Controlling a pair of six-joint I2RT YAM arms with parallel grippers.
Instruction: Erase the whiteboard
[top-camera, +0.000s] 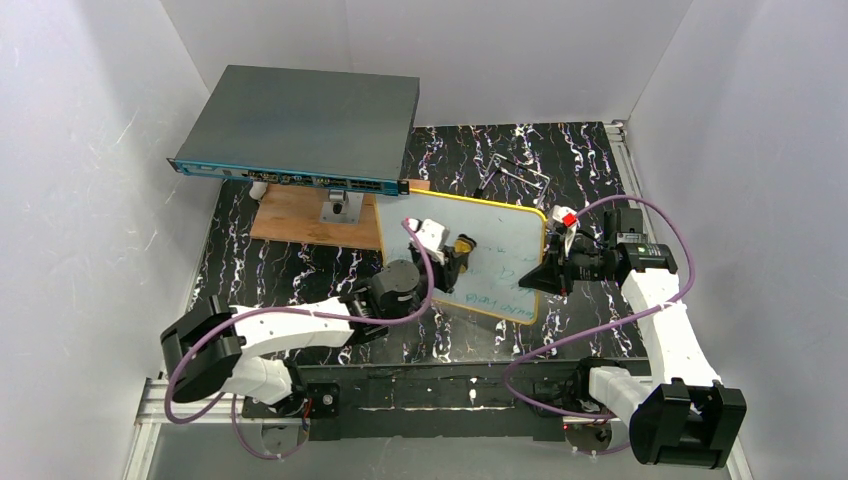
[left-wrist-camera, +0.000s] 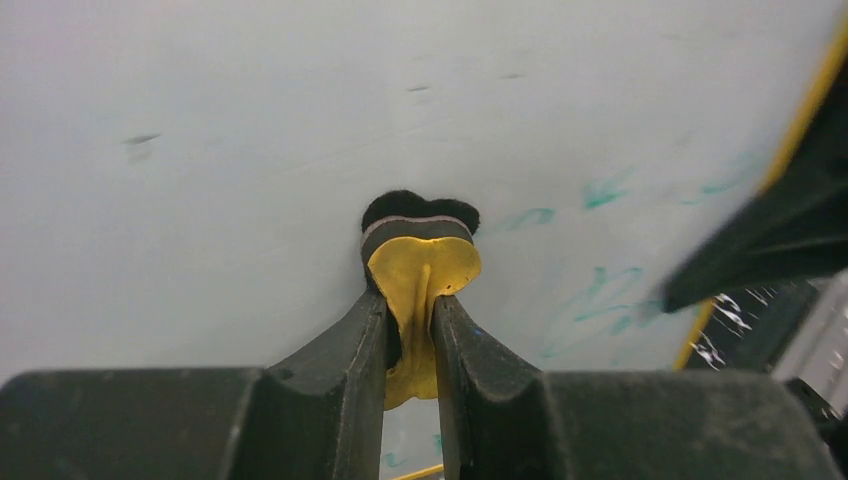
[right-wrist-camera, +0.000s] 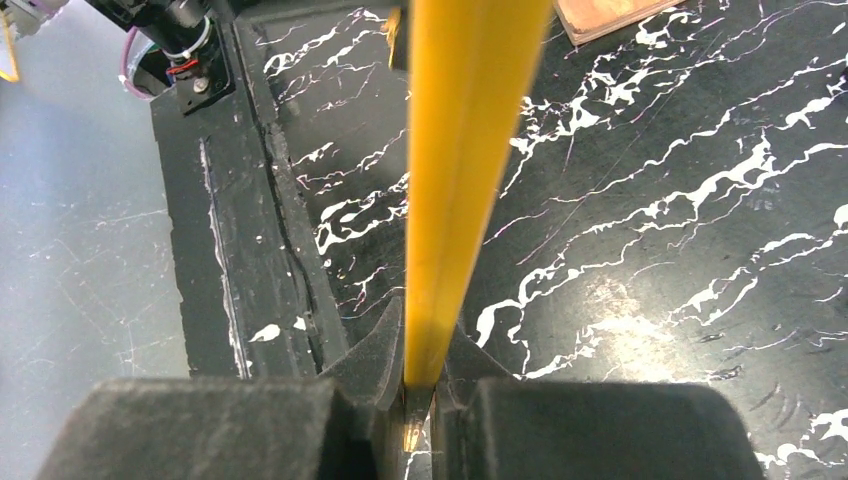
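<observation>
The whiteboard (top-camera: 497, 222) is gripped at its right edge by the right pincer (top-camera: 546, 274); mid-board, a yellow eraser (left-wrist-camera: 421, 272) is gripped by the left pincer (top-camera: 460, 250).

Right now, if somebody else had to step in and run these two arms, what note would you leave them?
Left gripper: shut on the yellow eraser, with its black felt end against the whiteboard.
Right gripper: shut on the whiteboard's yellow frame at its right edge.
Done: the far part of the board looks wiped.
Left: green writing along the board's near edge, with faint green traces mid-board.
</observation>
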